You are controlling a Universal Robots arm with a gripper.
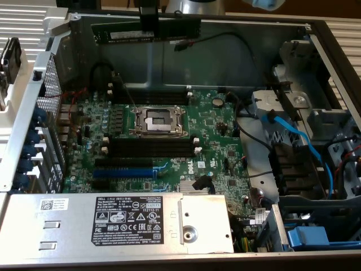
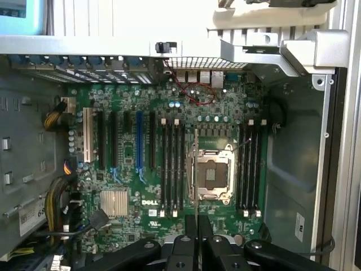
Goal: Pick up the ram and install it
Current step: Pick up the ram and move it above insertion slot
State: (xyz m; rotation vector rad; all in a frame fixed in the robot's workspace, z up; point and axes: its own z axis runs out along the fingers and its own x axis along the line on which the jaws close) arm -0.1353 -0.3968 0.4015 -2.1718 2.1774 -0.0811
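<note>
Hand [image 1: 149, 22] is clamping the ram [image 1: 177, 32] at its middle, holding it level at upper centre of the frame, well above the motherboard [image 1: 217, 141]. Judging: carrying stage; install is calling for lining up over the black memory slots [image 1: 151, 145].

The dark-green ram [image 1: 121, 34] hangs level, clamped midway.

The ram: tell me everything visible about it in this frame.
The ram is a long, narrow dark-green circuit board with a pale rectangular label. It is held level, lengthwise across the exterior view, up before the bare metal wall of the case, above the motherboard and in no slot. The gripper clamps it near its middle; the wrist view sees it edge-on, a thin line.
</note>
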